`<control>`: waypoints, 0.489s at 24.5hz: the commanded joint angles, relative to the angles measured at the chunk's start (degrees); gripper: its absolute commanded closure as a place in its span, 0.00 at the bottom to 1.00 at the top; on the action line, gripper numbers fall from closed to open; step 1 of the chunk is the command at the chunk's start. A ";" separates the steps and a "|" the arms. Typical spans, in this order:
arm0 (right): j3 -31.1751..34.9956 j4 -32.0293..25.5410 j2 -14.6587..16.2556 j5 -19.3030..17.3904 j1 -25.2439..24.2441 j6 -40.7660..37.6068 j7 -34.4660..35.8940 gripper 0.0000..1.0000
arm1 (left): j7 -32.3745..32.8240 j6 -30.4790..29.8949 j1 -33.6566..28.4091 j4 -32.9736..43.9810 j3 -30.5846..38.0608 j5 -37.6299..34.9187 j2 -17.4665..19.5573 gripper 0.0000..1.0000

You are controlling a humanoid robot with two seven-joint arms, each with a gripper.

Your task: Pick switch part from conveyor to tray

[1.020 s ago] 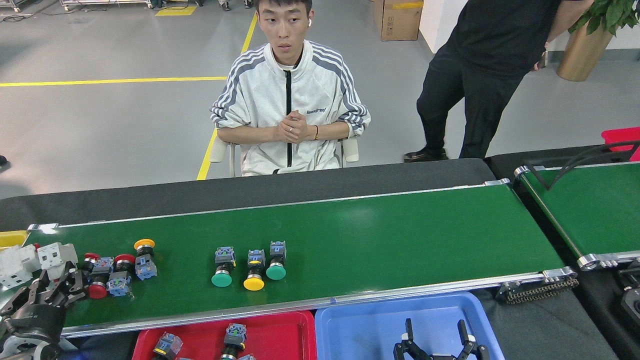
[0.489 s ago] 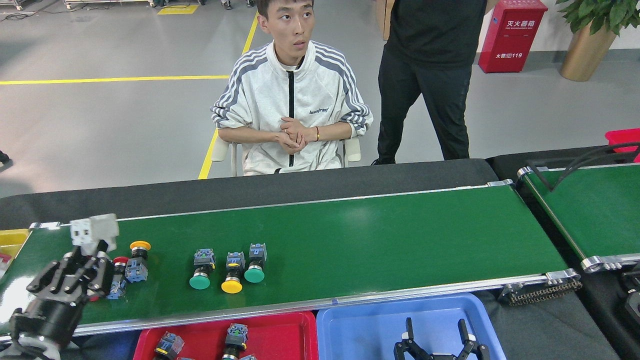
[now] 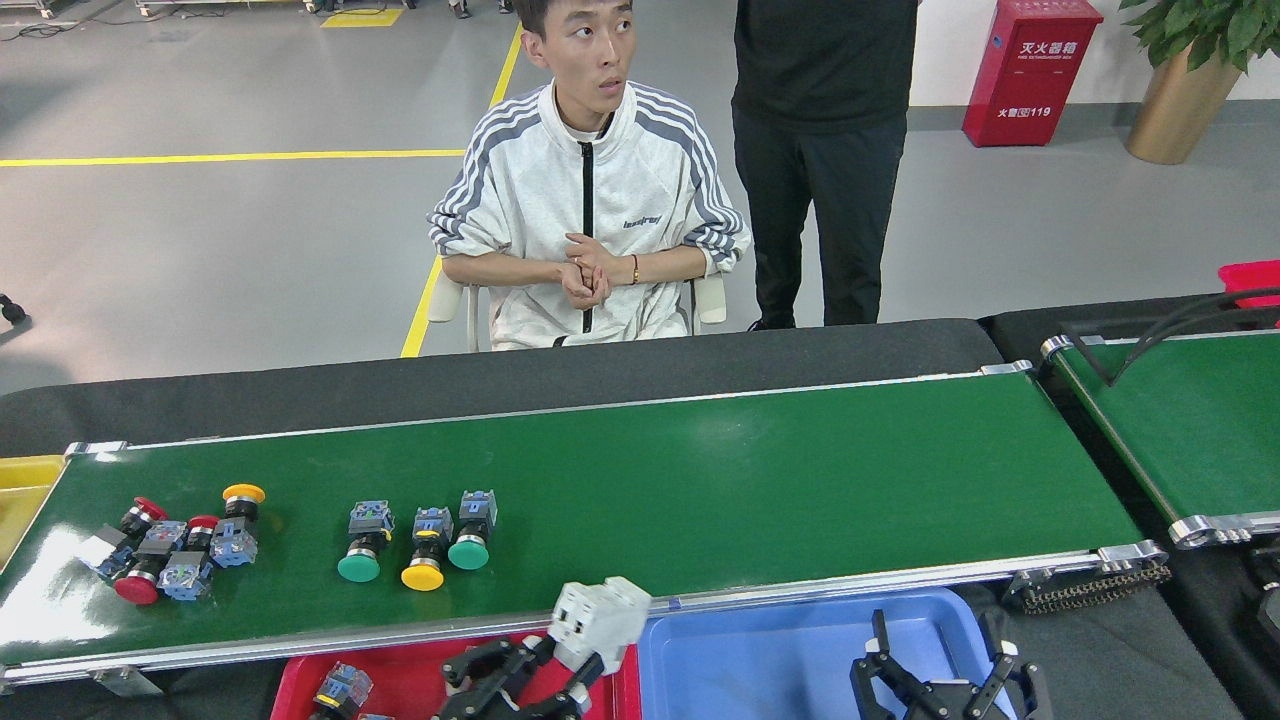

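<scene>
A white boxy switch part (image 3: 598, 622) hangs at the bottom middle, above the seam between the red tray (image 3: 410, 668) and the blue tray (image 3: 760, 650). My left gripper (image 3: 572, 655) is shut on it from below and to the left. The conveyor (image 3: 760, 480) runs across the view just behind it. On its left half lie three push-button switches (image 3: 420, 545) in a row and a cluster of red and yellow ones (image 3: 175, 550). My right gripper (image 3: 945, 665) stands open over the blue tray's right side, holding nothing.
The red tray holds a few switch parts (image 3: 340, 690). A second green belt (image 3: 1190, 420) angles off at the right, and a yellow bin (image 3: 20, 485) sits at the far left. One person (image 3: 590, 210) sits behind the conveyor; another (image 3: 820, 150) stands beside them.
My left gripper has carried the white part from the belt's left end down and right to the trays. The switches on the belt drifted left. The standing person stepped left.
</scene>
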State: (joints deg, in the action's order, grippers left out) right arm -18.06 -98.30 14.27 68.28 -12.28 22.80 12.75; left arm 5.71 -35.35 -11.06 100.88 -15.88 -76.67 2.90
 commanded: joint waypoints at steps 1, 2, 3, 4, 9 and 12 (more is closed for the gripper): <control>4.00 -0.75 0.41 -1.83 0.15 -7.50 0.08 0.02 | 0.00 0.28 0.34 0.55 -1.79 -1.90 -2.29 0.92; 6.11 -0.66 0.41 -2.45 0.06 -10.58 -0.01 0.02 | 1.05 0.28 0.87 -0.07 -2.14 -2.25 -3.34 0.88; 8.13 -0.66 0.24 -2.97 0.06 -13.48 -0.09 0.02 | 2.37 0.28 0.95 -0.33 -2.23 -2.25 -3.87 0.86; 9.71 -0.66 0.15 -3.24 -0.02 -15.41 -0.18 0.02 | 3.51 0.28 1.04 -0.42 -2.23 -2.25 -4.05 0.79; 13.76 -0.58 0.06 -3.41 -1.43 -18.14 -0.62 0.02 | 5.71 4.59 0.69 -0.33 -2.49 -2.34 -4.31 0.00; 15.34 -0.31 0.06 -3.41 -2.40 -19.19 -0.53 0.02 | 5.71 4.85 0.25 0.02 -2.76 -2.25 -4.31 0.00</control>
State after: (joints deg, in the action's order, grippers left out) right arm -3.44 -98.16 14.24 64.99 -14.66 4.64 12.17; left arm 11.44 -31.09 -10.96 100.04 -18.51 -79.19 -1.00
